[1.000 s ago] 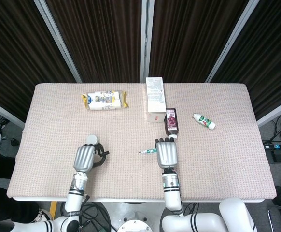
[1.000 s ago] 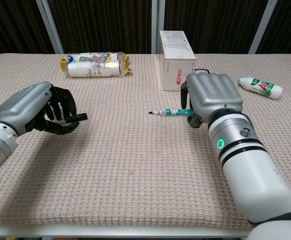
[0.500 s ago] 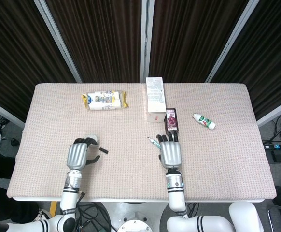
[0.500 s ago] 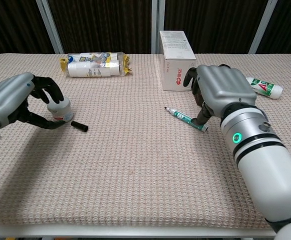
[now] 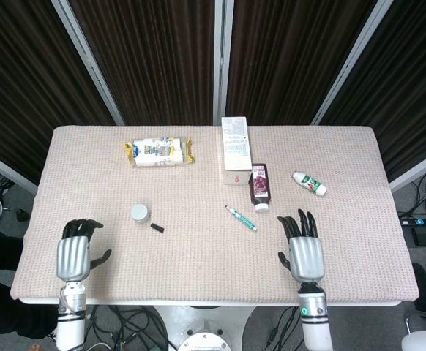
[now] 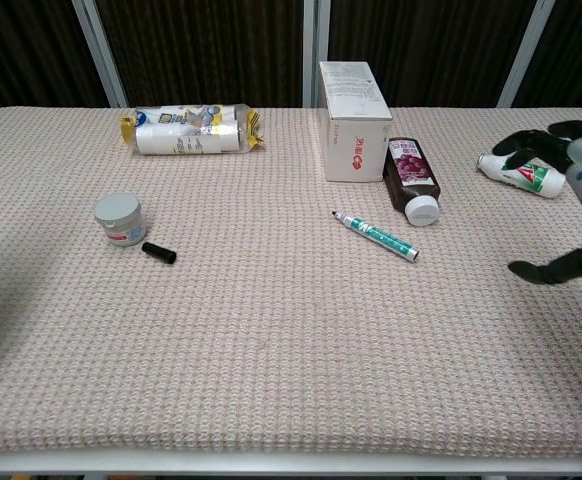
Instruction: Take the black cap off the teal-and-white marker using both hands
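The teal-and-white marker (image 5: 241,218) (image 6: 376,236) lies uncapped on the table mat near the middle, its dark tip pointing up-left. Its black cap (image 5: 157,227) (image 6: 158,253) lies apart to the left, beside a small grey-lidded jar (image 5: 140,213) (image 6: 119,219). My left hand (image 5: 75,251) is at the table's front left, fingers spread and holding nothing; only its fingertips show at the chest view's left edge. My right hand (image 5: 301,248) (image 6: 571,205) sits at the front right, fingers apart, empty, well clear of the marker.
A white box (image 5: 234,150) (image 6: 353,120) stands at the back centre with a dark bottle (image 5: 260,187) (image 6: 410,180) lying beside it. A yellow-ended snack packet (image 5: 158,152) (image 6: 188,131) lies back left. A small white bottle (image 5: 309,183) (image 6: 518,174) lies at the right.
Both hands have let go and pulled back toward the front edge, left hand leftward, right hand rightward. The cap and the marker now rest on the mat; the dark bottle is uncovered.
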`<state>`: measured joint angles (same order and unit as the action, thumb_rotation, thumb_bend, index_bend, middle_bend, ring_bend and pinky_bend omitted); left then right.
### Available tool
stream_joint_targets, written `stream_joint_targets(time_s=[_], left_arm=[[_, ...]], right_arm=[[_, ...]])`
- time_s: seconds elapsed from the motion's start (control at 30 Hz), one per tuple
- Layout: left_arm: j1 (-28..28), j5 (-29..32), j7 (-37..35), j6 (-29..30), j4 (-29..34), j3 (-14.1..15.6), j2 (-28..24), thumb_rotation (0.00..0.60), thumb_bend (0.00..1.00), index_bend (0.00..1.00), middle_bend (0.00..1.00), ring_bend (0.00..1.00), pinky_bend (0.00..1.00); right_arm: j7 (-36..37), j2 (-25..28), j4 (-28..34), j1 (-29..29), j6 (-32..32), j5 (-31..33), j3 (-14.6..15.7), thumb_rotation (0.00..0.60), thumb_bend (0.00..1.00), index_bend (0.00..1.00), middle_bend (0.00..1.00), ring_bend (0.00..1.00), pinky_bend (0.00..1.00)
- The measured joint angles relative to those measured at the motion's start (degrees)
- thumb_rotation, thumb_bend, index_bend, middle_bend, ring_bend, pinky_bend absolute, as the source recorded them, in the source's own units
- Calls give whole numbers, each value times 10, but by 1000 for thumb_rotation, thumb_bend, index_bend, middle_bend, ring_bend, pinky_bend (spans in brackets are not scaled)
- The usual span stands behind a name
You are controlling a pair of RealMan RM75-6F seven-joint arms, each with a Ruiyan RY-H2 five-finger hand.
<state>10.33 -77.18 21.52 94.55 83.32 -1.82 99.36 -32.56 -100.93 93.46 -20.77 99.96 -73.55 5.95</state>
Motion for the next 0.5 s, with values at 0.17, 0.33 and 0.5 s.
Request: stream_joint_targets(time_s=[0.17, 0.33, 0.5], left_arm=[[-27, -27, 10, 20, -3, 26, -22, 600, 92, 294, 237, 155, 125], [-54, -42, 16, 31, -4, 49, -36, 600, 92, 286, 237, 154, 125], [-73, -50, 15, 36, -18, 54, -34, 600, 90, 281, 237, 155, 125]], right_arm=[[38, 23, -17, 58, 30, -49, 45, 600, 36, 59, 96, 0, 0], [79, 34, -40, 100, 30, -62, 56, 600, 35, 55, 96, 0, 0], [86, 44, -34, 116, 2, -54, 44, 600, 35, 55, 95, 0, 0]])
